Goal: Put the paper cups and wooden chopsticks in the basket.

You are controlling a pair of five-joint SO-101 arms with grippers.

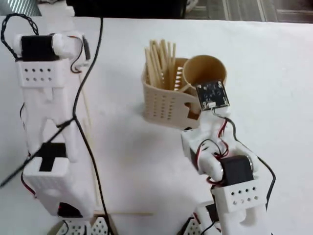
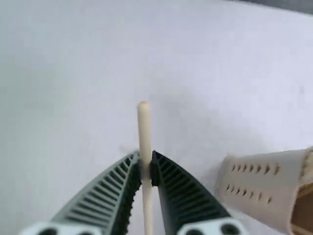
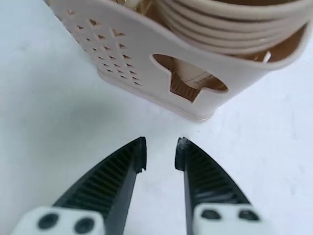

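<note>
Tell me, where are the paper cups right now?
In the high view, the paper cups sit stacked in the right end of the basket, next to the upright chopsticks, just beyond the right gripper.

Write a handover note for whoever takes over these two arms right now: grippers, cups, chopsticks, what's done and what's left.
Left gripper: fingers shut on one chopstick, over the table, beside the basket.
Right gripper: open, empty, low over the table just in front of the basket.
Done: paper cups stacked in the basket, a bundle of chopsticks standing beside them.
Left: drop the held chopstick in; fetch the loose chopstick lying on the table near the arms' bases.
</note>
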